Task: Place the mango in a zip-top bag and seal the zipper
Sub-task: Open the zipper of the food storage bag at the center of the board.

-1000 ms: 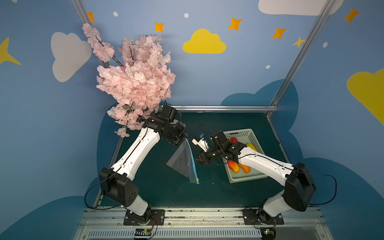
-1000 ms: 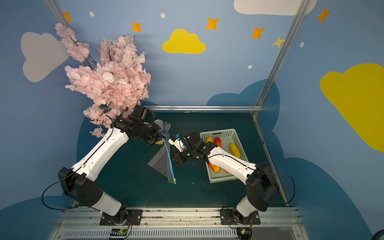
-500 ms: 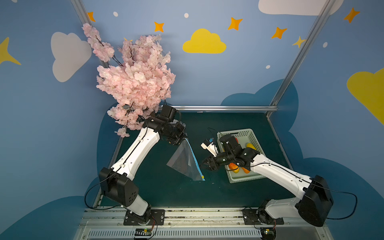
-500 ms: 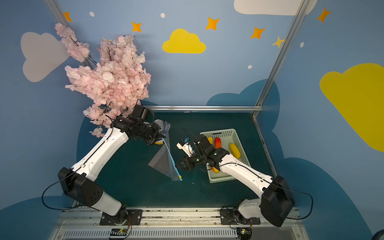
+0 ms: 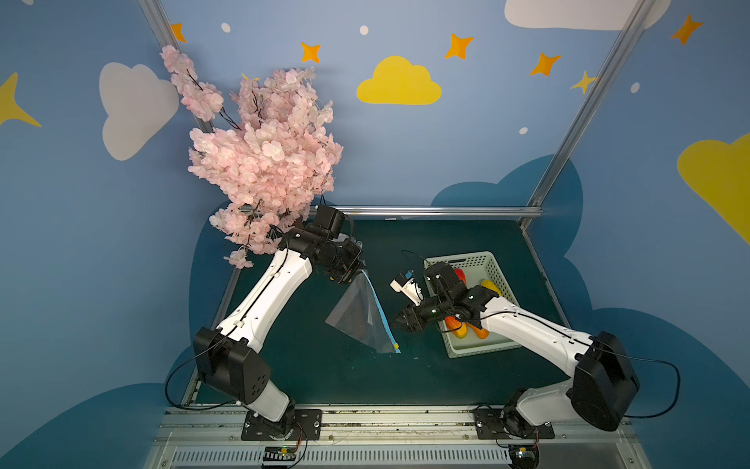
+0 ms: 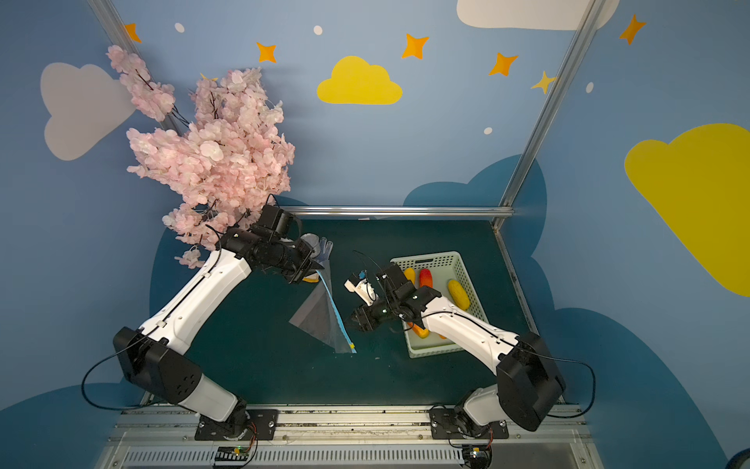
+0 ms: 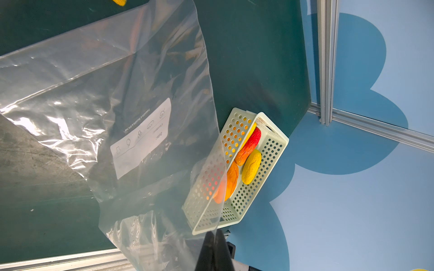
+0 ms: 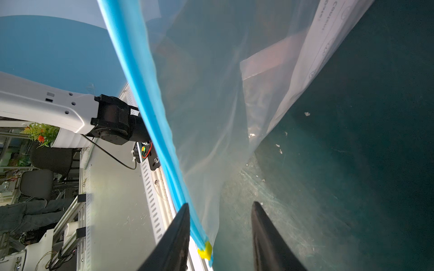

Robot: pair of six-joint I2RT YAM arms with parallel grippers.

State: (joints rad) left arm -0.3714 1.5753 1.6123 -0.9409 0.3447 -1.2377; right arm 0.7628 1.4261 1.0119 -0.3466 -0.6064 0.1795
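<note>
The clear zip-top bag (image 5: 359,314) (image 6: 320,314) hangs slanted over the green table. My left gripper (image 5: 357,272) (image 7: 215,234) is shut on its upper corner. Down the bag's edge runs the light blue zipper (image 5: 379,308) (image 8: 145,93), ending in a yellow slider (image 8: 205,252). My right gripper (image 5: 399,323) (image 8: 220,204) is open around that lower end, one finger beside the strip, without pinching it. Red (image 5: 458,274) (image 7: 250,146) and yellow (image 6: 458,293) mangoes lie in the pale green basket (image 5: 466,256) (image 7: 277,150).
A pink blossom tree (image 5: 264,162) overhangs the back left, just behind my left arm. A small yellow object (image 6: 310,279) lies on the table under my left gripper. Metal frame rails (image 5: 426,211) border the table at the back and right.
My right gripper has opened and let go of the zipper strip, shifting slightly toward the front right. The bag's lower corner swung a little to the right. The left arm stayed put.
</note>
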